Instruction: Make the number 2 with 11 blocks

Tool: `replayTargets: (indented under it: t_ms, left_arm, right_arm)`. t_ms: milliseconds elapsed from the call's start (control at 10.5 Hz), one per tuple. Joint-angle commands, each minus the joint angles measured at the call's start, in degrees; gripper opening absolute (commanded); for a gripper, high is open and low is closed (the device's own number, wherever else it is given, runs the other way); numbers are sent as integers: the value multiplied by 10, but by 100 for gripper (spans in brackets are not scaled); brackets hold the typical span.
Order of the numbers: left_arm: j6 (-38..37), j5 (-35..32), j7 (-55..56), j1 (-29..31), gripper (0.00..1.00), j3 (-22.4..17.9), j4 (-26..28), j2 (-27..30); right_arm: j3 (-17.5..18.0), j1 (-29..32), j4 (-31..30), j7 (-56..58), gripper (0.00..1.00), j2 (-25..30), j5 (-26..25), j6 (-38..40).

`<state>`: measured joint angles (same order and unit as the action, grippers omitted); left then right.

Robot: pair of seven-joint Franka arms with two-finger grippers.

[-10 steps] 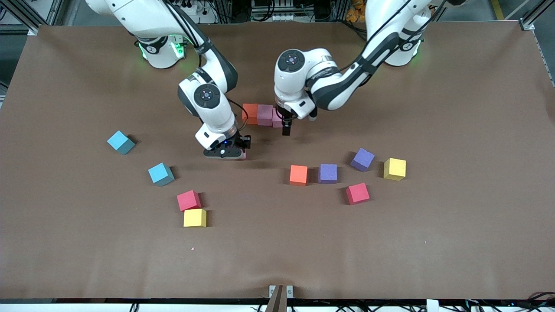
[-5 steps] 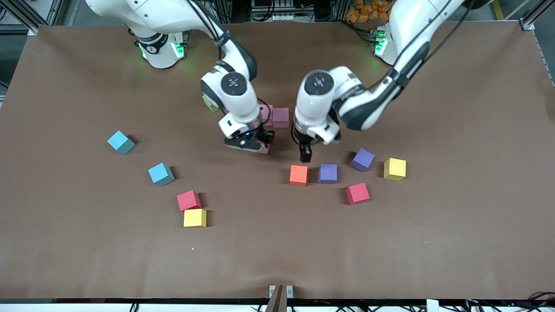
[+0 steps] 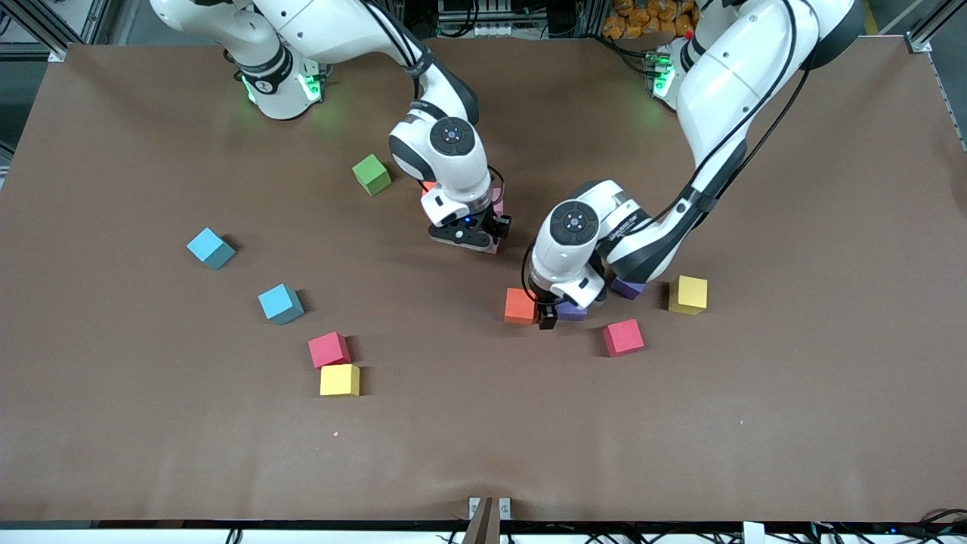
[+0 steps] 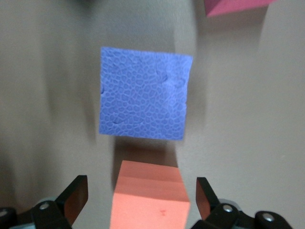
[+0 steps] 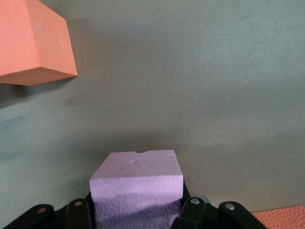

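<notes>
My right gripper (image 3: 477, 240) is shut on a pink block (image 3: 492, 246), seen large between its fingers in the right wrist view (image 5: 137, 183). It hangs low over the table beside a short row of blocks, mostly hidden under the arm; an orange end (image 3: 428, 187) and a pink end (image 3: 497, 198) show. My left gripper (image 3: 545, 317) is open, its jaws on either side of a loose orange block (image 3: 518, 306) without touching it (image 4: 150, 198). A purple block (image 4: 143, 93) lies next to the orange one.
Loose cubes on the table: green (image 3: 372, 174), two light blue (image 3: 211, 248) (image 3: 280, 303), red (image 3: 329, 349) touching yellow (image 3: 339, 379), red (image 3: 623, 337), yellow (image 3: 687, 294), and a second purple (image 3: 627, 288) partly under the left arm.
The right gripper carried the pink block toward the left arm's end, up beside the row. The left gripper left the row and came down over the orange block. The green cube came into view.
</notes>
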<state>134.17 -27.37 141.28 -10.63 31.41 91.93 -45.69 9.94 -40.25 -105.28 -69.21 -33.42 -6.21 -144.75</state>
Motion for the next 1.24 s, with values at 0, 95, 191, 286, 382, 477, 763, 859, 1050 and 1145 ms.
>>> replayTargets:
  t_ms: [0, 95, 191, 286, 382, 477, 763, 859, 1050, 1145]
  left_arm:
    - [-11, 1, -45, -9, 100, -3, -17, -4]
    - [-11, 2, -46, -10, 100, -3, -17, -4]
    - [-11, 3, -46, -10, 100, -3, -17, -4]
    - [-11, 3, -46, -10, 100, -3, -17, -4]
    - [-11, 3, -48, -10, 100, -3, -17, -8]
    - [-11, 3, -50, -14, 100, -3, -17, -11]
    - [-10, 1, -50, -26, 100, -3, -32, -25]
    - [-11, 0, -50, -26, 100, -3, -32, -27]
    - [-10, 0, -50, -33, 100, -3, -39, -34]
    - [-11, 0, -50, -33, 100, -3, -39, -36]
  right_arm:
    - [-5, -20, 15, -11, 27, -16, -9, 12]
    - [-5, -24, 16, -12, 27, -21, -9, 12]
    - [-5, -25, 16, -12, 27, -23, -10, 12]
    - [-5, -25, 16, -11, 27, -28, -13, 12]
    - [-5, -28, 16, -11, 27, -31, -26, 12]
    - [-6, -29, 14, -11, 27, -32, -29, 14]
    - [-6, -31, 15, -11, 28, -33, -29, 15]
    - [-7, -30, 15, -5, 29, -33, -29, 15]
    - [-13, -32, 15, 5, 29, -36, -29, 16]
    - [-13, -33, 15, 6, 29, -36, -30, 16]
